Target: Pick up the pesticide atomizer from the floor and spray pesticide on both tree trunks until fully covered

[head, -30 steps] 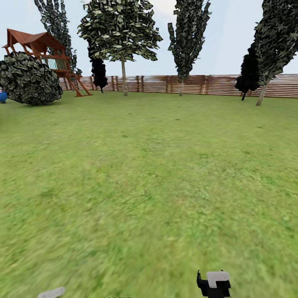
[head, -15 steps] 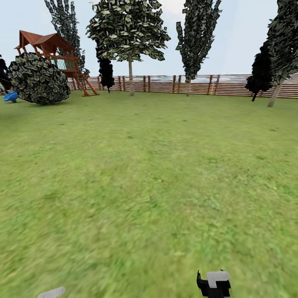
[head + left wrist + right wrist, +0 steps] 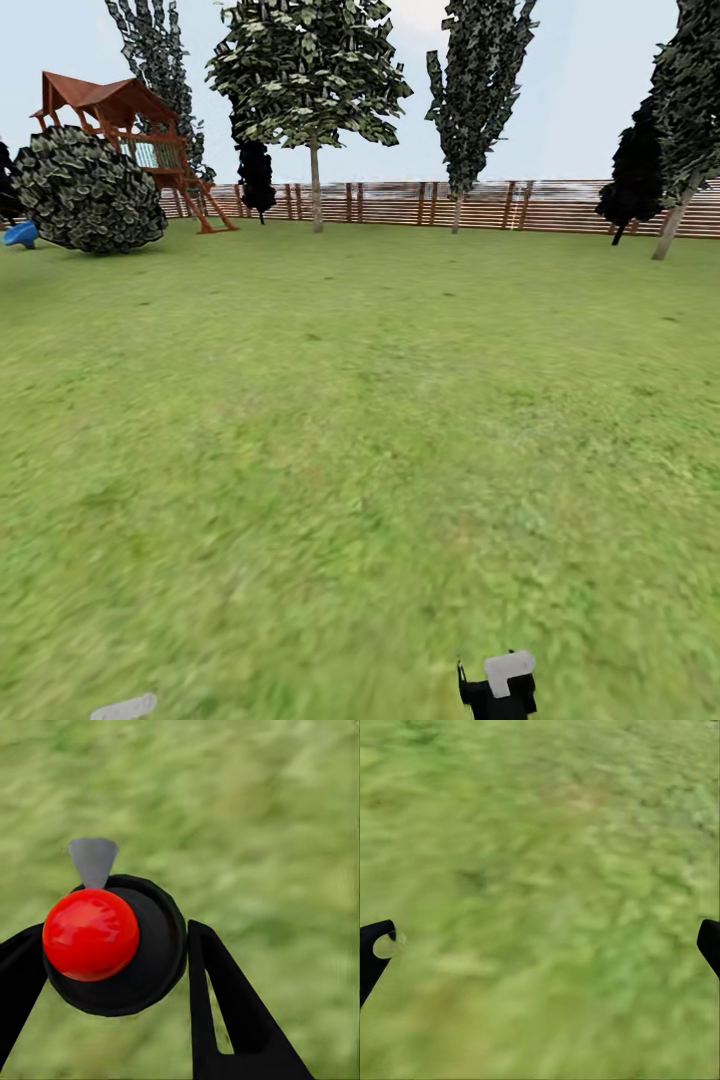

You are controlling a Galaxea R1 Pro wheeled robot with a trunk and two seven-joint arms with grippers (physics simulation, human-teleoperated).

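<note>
Pesticide atomizer (image 3: 112, 945) is seen in the left wrist view as a black round body with a red cap and a grey nozzle, clamped between the two black fingers of the left gripper (image 3: 112, 967), which press against its sides above blurred grass. At the left edge of the lawn (image 3: 330, 420) a round bush (image 3: 88, 190) is seen in front of a red-roofed play tower (image 3: 110, 110), with a small blue object (image 3: 20, 234) beside it. Further right, along the far edge by the wooden fence (image 3: 520, 205), a broad-crowned tree (image 3: 308, 70) stands on a pale trunk (image 3: 316, 190), then a narrower tree (image 3: 475, 80), and a leaning trunk (image 3: 672, 225) is found near the right edge. All the trunks are well apart from the robot, so spraying cannot yet be judged to reach them. A risk is judged that the round bottle could slip or turn in the grip during travel, so that the nozzle would point away from a trunk; a wrong tree could also be approached, since dark thin ones stand among them. The right gripper (image 3: 540, 945) is held wide apart, nothing being between its fingertips, only grass below; its wrist is seen at the lower edge of the head view.
</note>
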